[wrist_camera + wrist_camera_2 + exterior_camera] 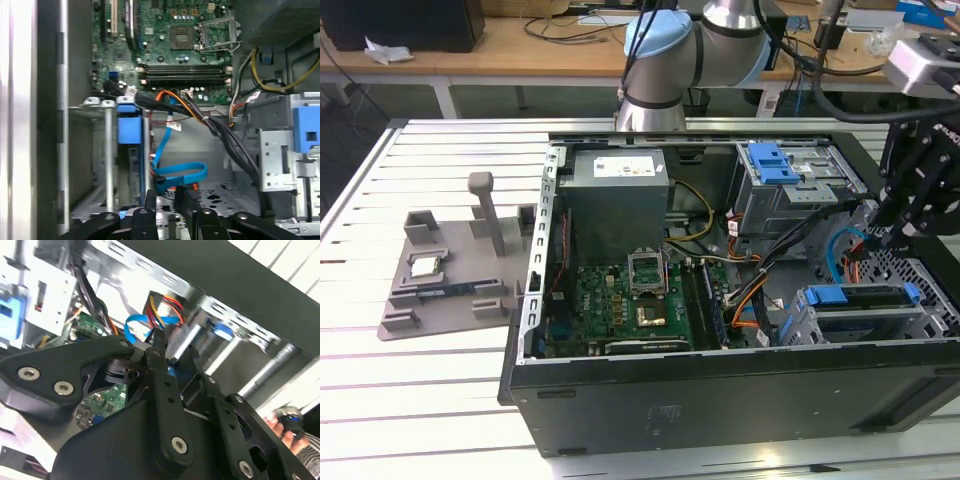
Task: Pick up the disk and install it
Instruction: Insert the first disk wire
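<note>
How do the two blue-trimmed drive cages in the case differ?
The taller cage stands upright toward the case's far wall, with a short blue latch on top. The lower cage lies by the near wall, with a short blue piece at each end. Both are grey metal.

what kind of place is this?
Probably a robotics lab or test bench: an open PC case lies on a slatted metal table, a grey parts fixture sits beside it, and cluttered wooden workbenches stand behind.
</note>
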Tool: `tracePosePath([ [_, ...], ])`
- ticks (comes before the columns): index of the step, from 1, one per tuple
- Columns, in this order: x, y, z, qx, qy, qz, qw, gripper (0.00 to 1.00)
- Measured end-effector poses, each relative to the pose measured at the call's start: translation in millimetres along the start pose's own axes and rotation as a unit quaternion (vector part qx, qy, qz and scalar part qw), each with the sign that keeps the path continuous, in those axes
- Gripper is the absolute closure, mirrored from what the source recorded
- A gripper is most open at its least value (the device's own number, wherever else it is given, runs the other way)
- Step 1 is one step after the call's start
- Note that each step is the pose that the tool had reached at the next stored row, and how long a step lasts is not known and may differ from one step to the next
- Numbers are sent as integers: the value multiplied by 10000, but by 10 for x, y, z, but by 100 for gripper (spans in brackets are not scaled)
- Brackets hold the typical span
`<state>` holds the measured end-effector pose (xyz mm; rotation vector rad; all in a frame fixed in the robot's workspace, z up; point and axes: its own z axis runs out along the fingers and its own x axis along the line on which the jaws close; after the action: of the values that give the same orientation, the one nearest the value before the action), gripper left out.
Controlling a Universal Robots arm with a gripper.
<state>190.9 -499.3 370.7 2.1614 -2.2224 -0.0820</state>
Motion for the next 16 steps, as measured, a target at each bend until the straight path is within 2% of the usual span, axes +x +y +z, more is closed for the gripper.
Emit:
tracePosePath([
  [1,-65,-19,48,-2,7,0,10000,64],
  [3,-64,-23,66,-1,42,4,10000,64],
  [6,-51,-27,78,3,175,15,9998,64],
  [9,-32,-28,80,6,264,26,9996,64],
  [14,-32,-28,80,5,265,26,9996,66],
  [16,-32,-28,80,5,265,26,9996,78],
])
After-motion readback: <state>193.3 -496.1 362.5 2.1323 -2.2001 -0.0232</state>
